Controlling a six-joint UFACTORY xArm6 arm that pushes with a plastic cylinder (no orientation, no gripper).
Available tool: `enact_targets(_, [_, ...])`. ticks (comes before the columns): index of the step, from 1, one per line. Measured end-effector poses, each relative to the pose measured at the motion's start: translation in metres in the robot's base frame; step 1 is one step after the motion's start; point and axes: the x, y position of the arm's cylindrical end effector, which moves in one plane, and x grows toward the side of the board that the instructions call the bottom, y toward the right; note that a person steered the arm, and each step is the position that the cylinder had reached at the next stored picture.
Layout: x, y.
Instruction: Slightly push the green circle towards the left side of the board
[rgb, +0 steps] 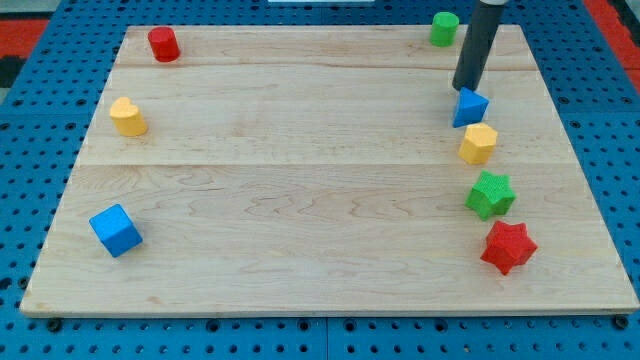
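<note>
The green circle (444, 28), a short green cylinder, stands near the board's top edge at the view's right. My tip (465, 90) is below it and slightly to the right, well apart from it. The tip rests right at the top of a blue triangle block (470, 107), touching or almost touching it. The rod (480, 40) rises to the view's top just right of the green circle.
Below the blue triangle stand a yellow hexagon (479, 143), a green star (491, 194) and a red star (508, 247). A red cylinder (163, 44), a yellow heart (127, 117) and a blue cube (116, 230) stand on the wooden board (300, 190) at the left.
</note>
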Motion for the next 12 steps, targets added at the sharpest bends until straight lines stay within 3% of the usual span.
enact_targets(2, [0.015, -0.012])
enact_targets(4, [-0.062, 0.094])
enact_targets(5, [-0.136, 0.108])
enact_targets(7, [-0.136, 0.095])
enact_targets(9, [-0.128, -0.015])
enact_targets(11, [-0.044, -0.113])
enact_targets(12, [-0.039, -0.178])
